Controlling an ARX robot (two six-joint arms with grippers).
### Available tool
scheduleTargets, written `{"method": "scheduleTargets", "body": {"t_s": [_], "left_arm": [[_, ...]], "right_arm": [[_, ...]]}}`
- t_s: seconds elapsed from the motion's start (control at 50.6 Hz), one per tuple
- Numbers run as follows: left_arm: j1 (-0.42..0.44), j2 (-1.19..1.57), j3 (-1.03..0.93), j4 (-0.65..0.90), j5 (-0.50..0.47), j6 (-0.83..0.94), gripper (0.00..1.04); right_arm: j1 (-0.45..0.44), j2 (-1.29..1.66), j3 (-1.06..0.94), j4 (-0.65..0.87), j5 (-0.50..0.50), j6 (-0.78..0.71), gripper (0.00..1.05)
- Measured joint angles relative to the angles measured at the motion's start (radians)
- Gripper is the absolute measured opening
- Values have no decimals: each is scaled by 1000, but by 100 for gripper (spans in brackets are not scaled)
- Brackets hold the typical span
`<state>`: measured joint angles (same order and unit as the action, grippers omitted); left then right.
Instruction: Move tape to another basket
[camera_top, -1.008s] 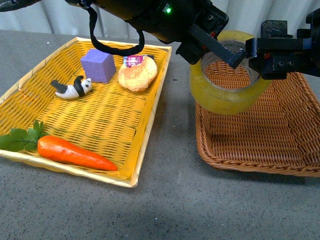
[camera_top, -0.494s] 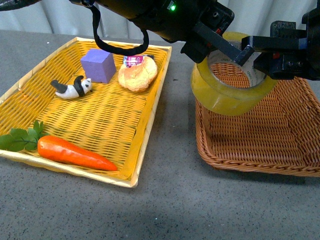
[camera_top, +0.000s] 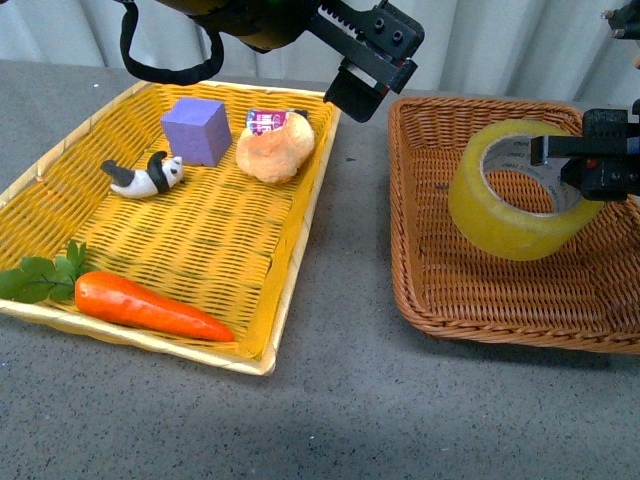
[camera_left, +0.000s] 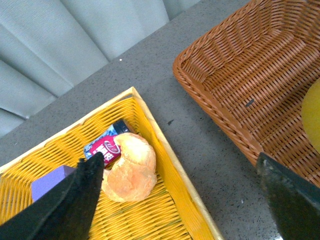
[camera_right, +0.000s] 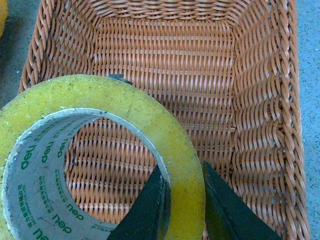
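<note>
My right claw (camera_right: 182, 200) is clenched on the wall of the tape (camera_top: 520, 195), one finger inside the core and one outside. The roll is glossy, translucent yellow, and its white core repeats "deli" in green. It hangs tilted over the inside of the basket (camera_top: 405, 285), which is deep, rectangular brown wicker. My left claw (camera_left: 178, 160) is spread wide with nothing in it, near the far corner of a shallow yellow woven tray (camera_top: 290, 270). A red wrapper (camera_left: 105, 148) there carries print I cannot read.
</note>
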<state>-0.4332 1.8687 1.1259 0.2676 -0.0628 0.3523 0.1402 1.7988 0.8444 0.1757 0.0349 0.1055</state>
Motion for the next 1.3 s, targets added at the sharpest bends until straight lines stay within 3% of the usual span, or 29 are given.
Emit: {"method": "scheduleTargets", "body": {"t_s": [0.04,0.494,0.711,0.988,1.067,1.146,1.205,1.304], "left_arm": [[5,-6,-10,9,-8,-5,100],[101,-77,-101,113,-102,-128,98],[106,-85,-108,122,-150,-172,98],[101,-118,-132,180,-279,-274,98],[98,-126,-156,285,-315,-281,95],[114,-162,-254,494,-243,-312,83],[128,-192,-320,578,-223,-322,75],[165,-276,-457,666,-193,-333,59]], "right_arm": [[-5,13,7,1,-3,-3,15],[-76,217,95,34,-37,-35,15],[-63,204,90,53,-37,-30,47],[-69,72,-8,198,-16,-42,88],[-76,44,-15,203,-6,-46,98],[-79,40,-16,204,-6,-50,95],[-79,67,-60,365,12,-63,90],[-84,109,-224,820,17,-85,74]]}}
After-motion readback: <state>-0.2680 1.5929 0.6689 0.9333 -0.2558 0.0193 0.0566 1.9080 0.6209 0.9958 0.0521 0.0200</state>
